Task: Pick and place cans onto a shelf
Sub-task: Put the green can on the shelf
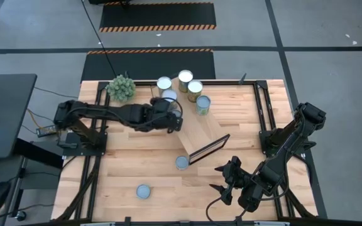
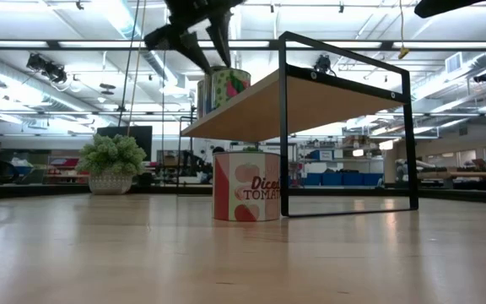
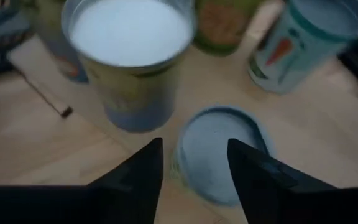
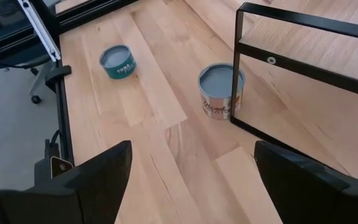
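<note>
The shelf is a light-wood plank lying aslant at mid-table, its dark frame at the near end. Several cans stand at its far end: a white-topped one, three more, a carrot-labelled one and a bluish-topped one. My left gripper is open just above the bluish-topped can, one finger toward either side of it; it also shows in the low view. My right gripper is open and empty near the table's near right edge.
A tomato can stands on the table beside the shelf's frame. A low teal can stands nearer the front left. A spiky green plant ball sits at the far left.
</note>
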